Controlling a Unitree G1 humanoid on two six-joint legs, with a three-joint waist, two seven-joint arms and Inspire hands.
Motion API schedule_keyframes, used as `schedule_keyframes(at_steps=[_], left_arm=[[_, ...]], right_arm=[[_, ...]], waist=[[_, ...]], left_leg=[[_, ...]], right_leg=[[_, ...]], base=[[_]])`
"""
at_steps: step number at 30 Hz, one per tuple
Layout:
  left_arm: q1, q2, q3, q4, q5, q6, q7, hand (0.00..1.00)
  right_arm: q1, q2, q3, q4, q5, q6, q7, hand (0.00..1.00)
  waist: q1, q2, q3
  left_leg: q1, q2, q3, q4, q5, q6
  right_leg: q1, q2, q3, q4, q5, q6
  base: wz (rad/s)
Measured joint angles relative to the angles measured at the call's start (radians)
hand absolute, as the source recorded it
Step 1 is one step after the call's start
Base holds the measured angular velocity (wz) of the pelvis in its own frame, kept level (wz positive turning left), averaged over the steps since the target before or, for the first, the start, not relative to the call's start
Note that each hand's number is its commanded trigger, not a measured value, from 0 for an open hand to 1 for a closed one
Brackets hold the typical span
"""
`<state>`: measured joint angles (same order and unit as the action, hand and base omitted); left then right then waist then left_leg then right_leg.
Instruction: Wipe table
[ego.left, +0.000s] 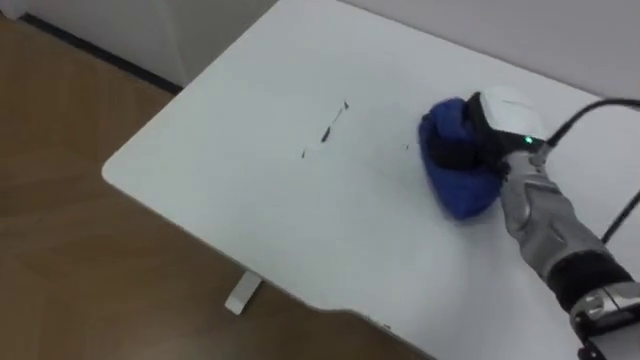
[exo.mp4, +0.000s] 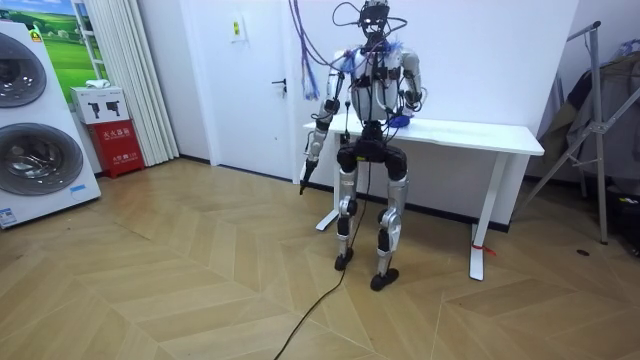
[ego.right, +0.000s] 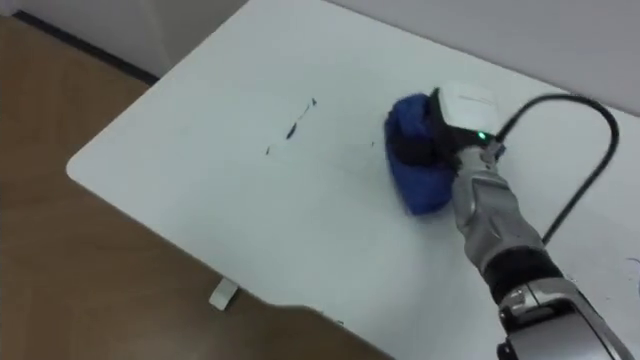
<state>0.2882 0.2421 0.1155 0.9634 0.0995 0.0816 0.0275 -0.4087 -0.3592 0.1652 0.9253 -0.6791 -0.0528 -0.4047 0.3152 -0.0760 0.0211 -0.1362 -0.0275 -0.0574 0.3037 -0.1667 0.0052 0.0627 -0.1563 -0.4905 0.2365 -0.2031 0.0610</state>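
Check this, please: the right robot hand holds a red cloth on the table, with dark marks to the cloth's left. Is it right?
The cloth is blue, not red; the left eye view shows it. The right robot hand holds it on the table, with dark marks to the cloth's left.

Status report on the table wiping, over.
Right hand shut on cloth, on table. Left hand hangs at side. Dark marks left of cloth, nothing between.
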Motion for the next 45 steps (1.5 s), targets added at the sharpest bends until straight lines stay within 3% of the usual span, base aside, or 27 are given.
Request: schedule_keyframes(at_steps=[1,3,7,12,14,16,18,20,21,23,24,26,28,30,32,33,34,35,36,37,38,39,40,42,43,44,45], left_arm=[[0.001,0.004,0.003,-0.001,0.0,0.0,0.0,0.0],[0.011,0.014,0.043,-0.028,0.001,-0.022,0.002,0.0],[0.002,0.014,0.059,-0.043,0.001,-0.054,0.009,0.0],[-0.026,-0.002,0.03,-0.049,-0.004,-0.058,0.022,0.0],[-0.037,-0.012,-0.013,-0.049,-0.006,-0.056,0.027,0.0],[-0.038,-0.031,-0.017,-0.043,0.002,-0.051,0.029,0.0],[-0.053,-0.032,-0.054,-0.019,0.002,-0.029,0.028,0.0],[-0.051,-0.033,-0.07,-0.019,-0.001,-0.015,0.025,0.0],[-0.052,-0.033,-0.083,-0.02,-0.003,-0.015,0.024,0.0],[-0.045,-0.033,-0.083,-0.023,-0.009,-0.016,0.027,0.0],[-0.029,-0.033,-0.083,-0.023,-0.009,-0.015,0.03,0.0],[-0.009,-0.029,-0.082,-0.022,-0.01,-0.011,0.032,0.0],[0.0,-0.021,-0.081,-0.02,-0.01,-0.008,0.032,0.0],[-0.001,-0.016,-0.078,-0.018,-0.006,-0.01,0.032,0.0],[-0.011,-0.005,-0.053,-0.019,-0.004,-0.023,0.035,0.0],[-0.021,0.014,-0.035,-0.024,-0.002,-0.04,0.038,0.0],[-0.027,0.025,-0.031,-0.03,-0.001,-0.043,0.042,0.0],[-0.028,0.045,-0.011,-0.033,0.002,-0.047,0.049,0.0],[-0.03,0.064,0.01,-0.033,0.002,-0.048,0.058,0.0],[-0.028,0.072,0.015,-0.037,0.002,-0.047,0.064,0.0],[-0.024,0.089,0.019,-0.047,0.002,-0.046,0.076,0.0],[-0.023,0.099,0.019,-0.059,-0.002,-0.046,0.08,0.0],[-0.022,0.098,0.02,-0.069,0.0,-0.046,0.081,0.0],[-0.026,0.09,0.018,-0.083,-0.017,-0.049,0.102,0.0],[-0.03,0.085,0.017,-0.08,-0.028,-0.052,0.107,0.0],[-0.027,0.048,0.014,-0.084,-0.031,-0.063,0.114,0.0],[-0.026,0.035,0.012,-0.084,-0.029,-0.069,0.114,0.0]], right_arm=[[0.018,0.0,-0.016,0.002,0.002,-0.008,-0.009,1.0],[0.107,-0.004,-0.112,0.001,0.019,-0.039,-0.034,1.0],[0.179,-0.046,-0.153,0.016,0.065,-0.038,-0.045,1.0],[0.178,-0.057,-0.152,0.037,0.094,-0.004,-0.036,1.0],[0.112,-0.048,-0.101,0.037,0.084,0.068,-0.019,1.0],[0.048,-0.033,-0.066,0.037,0.073,0.095,0.006,1.0],[-0.05,0.019,0.02,0.036,0.059,0.133,0.045,1.0],[-0.126,0.057,0.092,0.028,0.029,0.133,0.075,1.0],[-0.162,0.07,0.106,0.011,0.013,0.129,0.091,1.0],[-0.182,0.094,0.107,-0.013,0.002,0.114,0.094,1.0],[-0.181,0.105,0.107,-0.018,-0.018,0.096,0.094,1.0],[-0.163,0.106,0.108,0.0,-0.032,0.079,0.093,1.0],[-0.118,0.106,0.107,0.028,-0.031,0.087,0.093,1.0],[-0.049,0.104,0.071,0.02,0.007,0.071,0.044,1.0],[0.043,0.099,0.016,0.022,0.057,0.048,-0.015,1.0],[0.079,0.098,-0.006,0.023,0.067,0.039,-0.04,1.0],[0.093,0.096,-0.013,0.023,0.068,0.029,-0.052,1.0],[0.129,0.094,-0.037,0.023,0.072,0.006,-0.078,1.0],[0.17,0.091,-0.064,0.023,0.083,-0.011,-0.102,1.0],[0.191,0.09,-0.077,0.022,0.083,-0.015,-0.11,1.0],[0.233,0.086,-0.104,0.014,0.082,-0.022,-0.117,1.0],[0.264,0.078,-0.129,0.007,0.085,-0.023,-0.116,1.0],[0.268,0.075,-0.136,-0.001,0.085,-0.023,-0.115,1.0],[0.256,0.074,-0.124,-0.016,0.085,-0.024,-0.103,1.0],[0.244,0.07,-0.108,-0.028,0.085,-0.024,-0.093,1.0],[0.209,0.065,-0.085,-0.044,0.078,-0.017,-0.062,1.0],[0.195,0.066,-0.072,-0.051,0.073,-0.009,-0.047,1.0]], waist=[[-0.012,0.0,0.0],[-0.061,-0.005,-0.0096],[-0.102,0.004,-0.0184],[-0.109,0.015,-0.0216],[-0.073,0.027,-0.0225],[-0.045,0.033,-0.0187],[0.001,0.035,-0.0116],[0.024,0.03,-0.0063],[0.048,0.028,0.0092],[0.085,0.029,0.0129],[0.098,0.035,0.0128],[0.102,0.041,0.0158],[0.101,0.049,0.0182],[0.087,0.055,0.0116],[0.073,0.066,-0.0139],[0.068,0.06,-0.0195],[0.057,0.06,-0.0197],[0.03,0.059,-0.0199],[0.005,0.053,-0.0217],[-0.014,0.048,-0.0257],[-0.054,0.036,-0.0322],[-0.076,0.032,-0.0342],[-0.076,0.03,-0.0352],[-0.068,0.02,-0.0343],[-0.061,0.022,-0.0363],[-0.046,0.038,-0.0348],[-0.039,0.044,-0.0321]], left_leg=[[0.007,-0.001,0.005,0.0,0.0,0.0],[0.019,-0.004,0.028,0.001,-0.004,0.007],[0.035,-0.002,0.043,0.002,-0.013,0.021],[0.039,0.015,0.067,0.01,-0.027,0.018],[0.034,0.022,0.082,0.023,-0.03,0.013],[0.022,0.023,0.077,0.028,-0.029,0.012],[0.017,0.035,0.096,0.042,-0.026,0.015],[0.006,0.033,0.1,0.046,-0.026,0.013],[0.007,0.031,0.105,0.054,-0.028,0.014],[0.006,0.034,0.104,0.069,-0.041,0.018],[0.012,0.034,0.098,0.076,-0.049,0.022],[0.018,0.041,0.108,0.089,-0.06,0.028],[0.024,0.06,0.144,0.099,-0.071,0.033],[0.017,0.094,0.213,0.112,-0.082,0.034],[0.029,0.147,0.288,0.124,-0.091,0.019],[0.035,0.178,0.326,0.135,-0.097,0.006],[0.034,0.193,0.333,0.147,-0.101,-0.001],[0.028,0.225,0.33,0.171,-0.11,-0.018],[0.023,0.251,0.318,0.184,-0.112,-0.04],[0.021,0.26,0.304,0.185,-0.11,-0.051],[0.015,0.275,0.268,0.185,-0.102,-0.074],[0.019,0.302,0.243,0.186,-0.094,-0.104],[0.022,0.32,0.241,0.185,-0.089,-0.122],[0.046,0.394,0.253,0.179,-0.064,-0.203],[0.054,0.41,0.264,0.176,-0.059,-0.218],[0.076,0.458,0.245,0.151,-0.046,-0.223],[0.085,0.465,0.237,0.136,-0.031,-0.2]], right_leg=[[0.007,-0.001,0.001,-0.002,0.002,0.003],[0.028,0.0,-0.001,-0.017,0.007,0.012],[0.038,0.0,0.01,-0.016,0.008,0.014],[0.034,0.003,0.027,-0.012,0.005,0.019],[0.002,0.009,0.059,0.012,0.01,0.01],[-0.018,0.009,0.064,0.029,0.012,0.0],[-0.05,0.005,0.062,0.065,0.008,-0.011],[-0.076,-0.009,0.049,0.104,-0.008,-0.017],[-0.094,-0.023,0.048,0.142,-0.022,-0.017],[-0.106,-0.043,0.036,0.189,-0.04,-0.012],[-0.107,-0.066,0.008,0.225,-0.041,-0.012],[-0.104,-0.091,-0.036,0.271,-0.04,-0.011],[-0.11,-0.105,-0.029,0.323,-0.03,0.005],[-0.129,-0.151,-0.025,0.419,-0.026,0.011],[-0.135,-0.24,0.014,0.504,-0.031,0.017],[-0.13,-0.284,0.045,0.507,-0.023,0.021],[-0.126,-0.296,0.068,0.498,-0.017,0.023],[-0.109,-0.31,0.1,0.45,-0.003,0.032],[-0.085,-0.327,0.099,0.38,0.021,0.034],[-0.064,-0.331,0.082,0.333,0.04,0.037],[-0.02,-0.328,0.06,0.235,0.084,0.04],[0.014,-0.305,0.047,0.15,0.123,0.05],[0.021,-0.291,0.041,0.117,0.139,0.055],[-0.01,-0.22,0.032,0.095,0.157,0.064],[-0.023,-0.21,0.009,0.128,0.11,0.107],[-0.069,-0.17,0.012,0.215,0.044,0.101],[-0.093,-0.164,0.018,0.253,0.012,0.085]], base=[[-0.05],[-0.04],[-0.16],[-0.28],[-0.56],[-0.53],[-0.37],[-0.04],[0.04],[0.1],[0.18],[0.27],[0.24],[0.26],[0.41],[0.29],[0.28],[0.32],[0.36],[0.49],[0.51],[0.41],[-0.09],[-0.5],[-0.78],[-0.72],[-0.71]])
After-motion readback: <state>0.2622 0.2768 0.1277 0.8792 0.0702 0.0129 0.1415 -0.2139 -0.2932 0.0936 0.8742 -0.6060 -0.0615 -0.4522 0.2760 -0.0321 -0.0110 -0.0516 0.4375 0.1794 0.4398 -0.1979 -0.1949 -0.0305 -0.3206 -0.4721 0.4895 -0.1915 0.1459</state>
